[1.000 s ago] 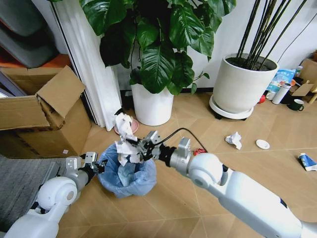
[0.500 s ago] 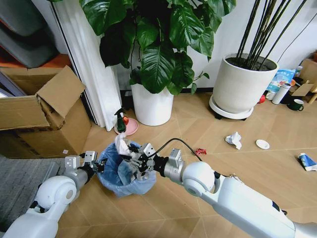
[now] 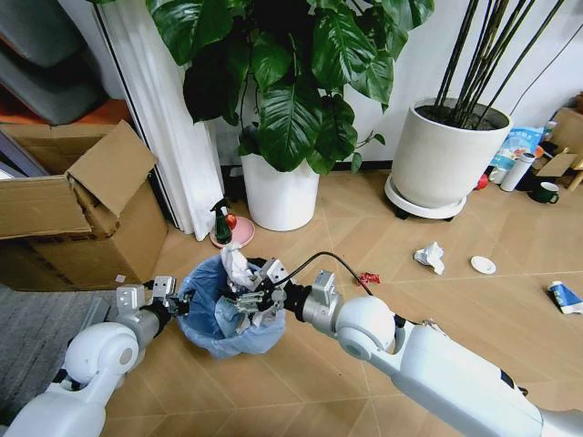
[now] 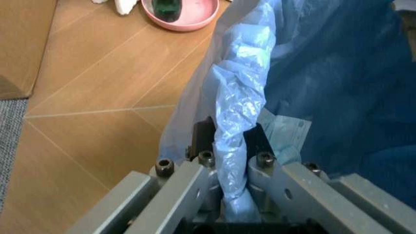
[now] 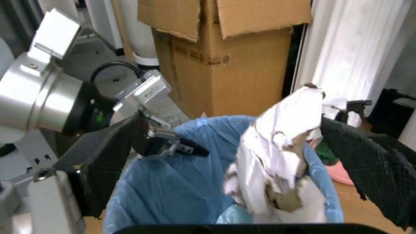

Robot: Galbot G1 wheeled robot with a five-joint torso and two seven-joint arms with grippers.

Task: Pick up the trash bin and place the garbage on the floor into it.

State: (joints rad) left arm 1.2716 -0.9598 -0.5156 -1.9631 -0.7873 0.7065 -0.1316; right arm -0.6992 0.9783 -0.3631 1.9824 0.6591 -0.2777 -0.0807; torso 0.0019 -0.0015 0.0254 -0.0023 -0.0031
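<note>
The trash bin point(image 3: 228, 330), small and lined with a light-blue bag point(image 4: 338, 73), stands on the floor in front of me. My left gripper point(image 3: 178, 304) is shut on its rim, the bag pinched between the fingers point(image 4: 209, 168). My right gripper point(image 3: 251, 298) hovers open just over the bin's mouth. A crumpled white paper point(image 5: 281, 156) stands loose between its spread black pads point(image 5: 110, 161), sticking up out of the bin point(image 5: 175, 195). More garbage lies to the right: a red wrapper point(image 3: 368, 278), a crumpled paper point(image 3: 430, 257), a white disc point(image 3: 483, 265) and a blue-white packet point(image 3: 565, 297).
Two white planters point(image 3: 281, 193) point(image 3: 444, 166) stand behind the bin. A pink dish point(image 3: 239, 236) with a green spray bottle point(image 3: 221, 221) sits just beyond it. An open cardboard box point(image 3: 82, 209) is to the left, a dark mug point(image 3: 547, 192) far right.
My right gripper has come down from above the bin with the crumpled paper, lowered it into the bag and spread its fingers. The left gripper and bin have stayed put.
</note>
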